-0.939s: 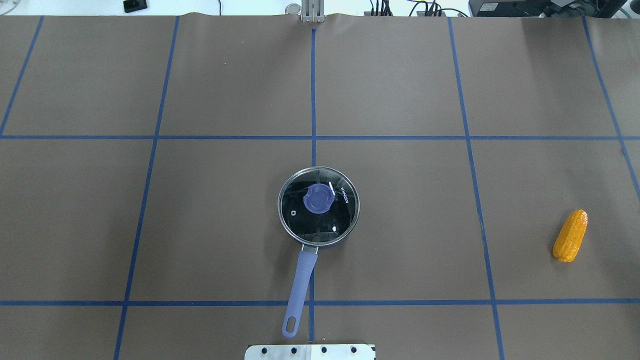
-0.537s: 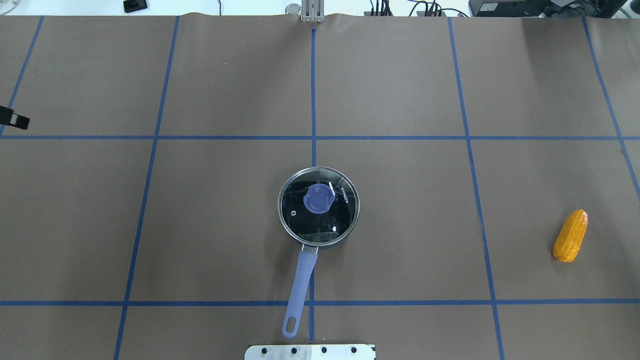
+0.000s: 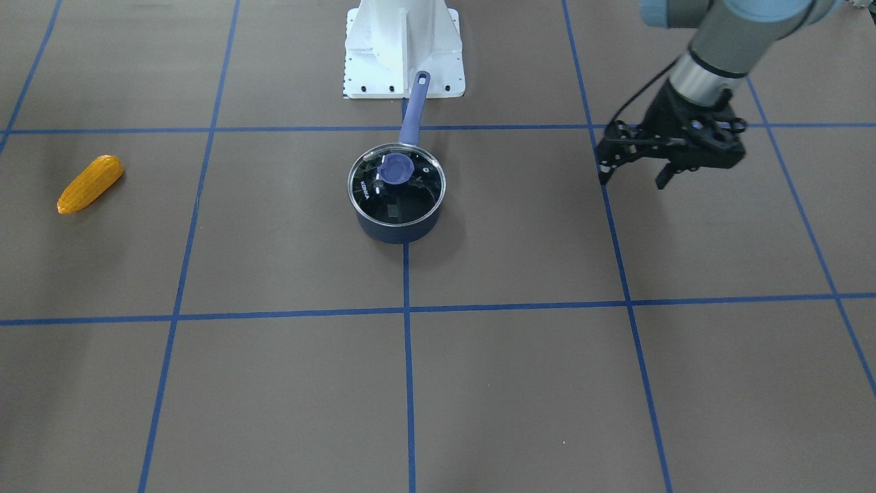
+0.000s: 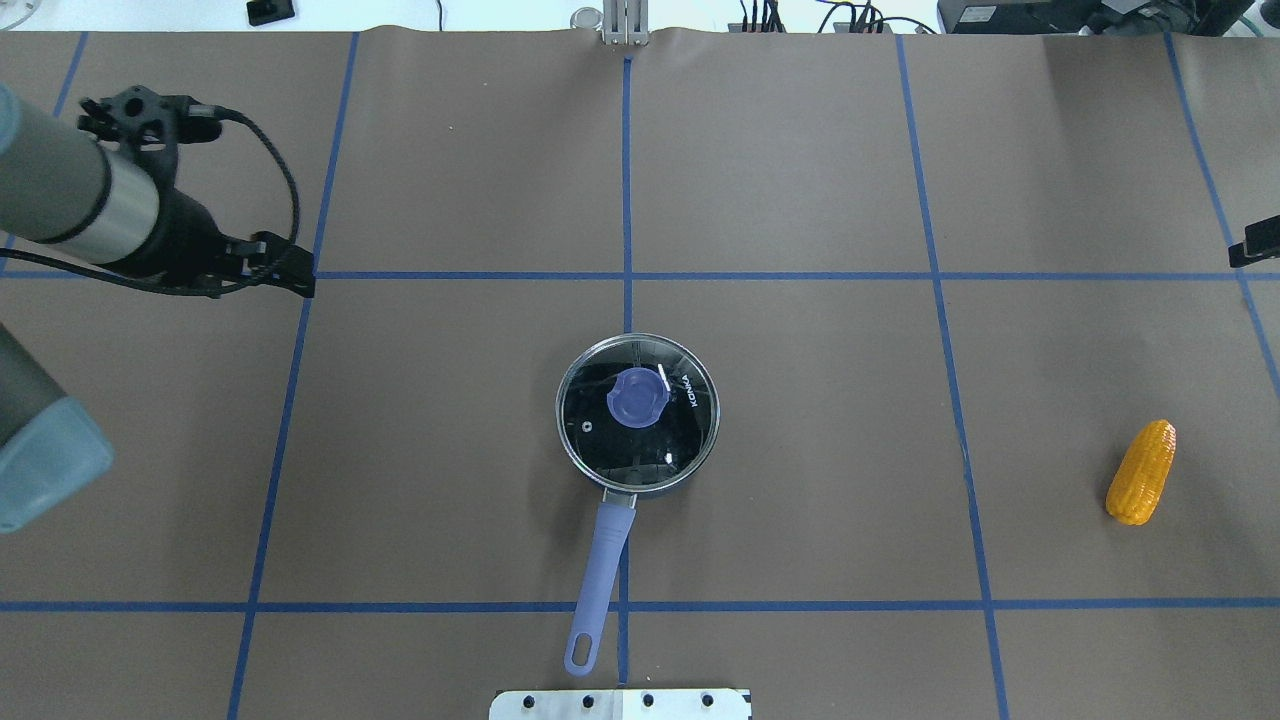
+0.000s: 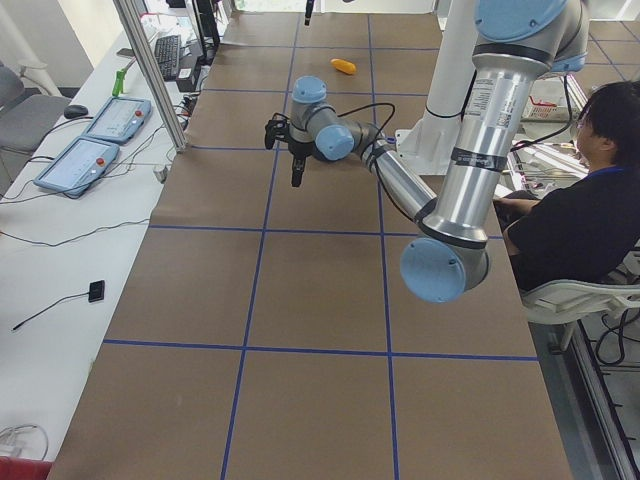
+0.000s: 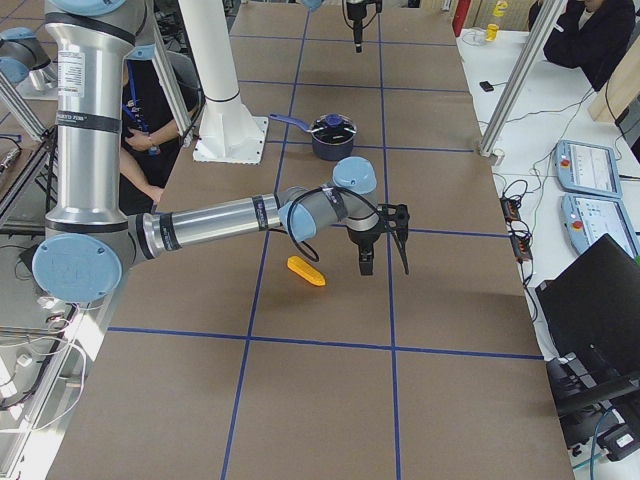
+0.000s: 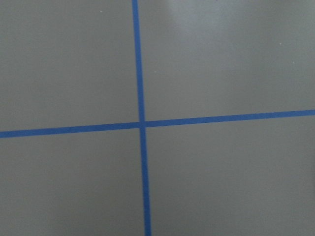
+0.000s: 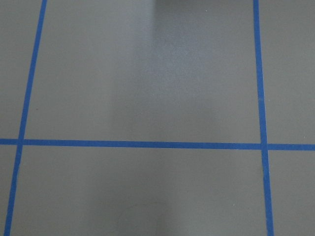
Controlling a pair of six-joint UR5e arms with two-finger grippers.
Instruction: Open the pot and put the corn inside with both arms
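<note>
- A robotics lab is indicated: the counter [image 4: 800, 150] is covered with brown paper and gridded with blue tape [image 4: 627, 200].
- Teach pendants [image 5: 78, 165] and cables [image 5: 60, 240] are laid on a bench [image 5: 40, 300] along its far edge.
- A jointed arm [image 5: 480, 130] is mounted at the opposite edge, where an operator [image 5: 585, 210] is seated.

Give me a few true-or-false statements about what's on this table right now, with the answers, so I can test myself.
1. The glass lid sits on the pot. True.
2. The corn is inside the pot. False: it lies on the table, far from the pot, on the robot's right side.
3. The left gripper is gripping the lid. False: it hangs open and empty, well apart from the pot, on the robot's left side.
4. The pot's handle points toward the robot's base. True.
</note>
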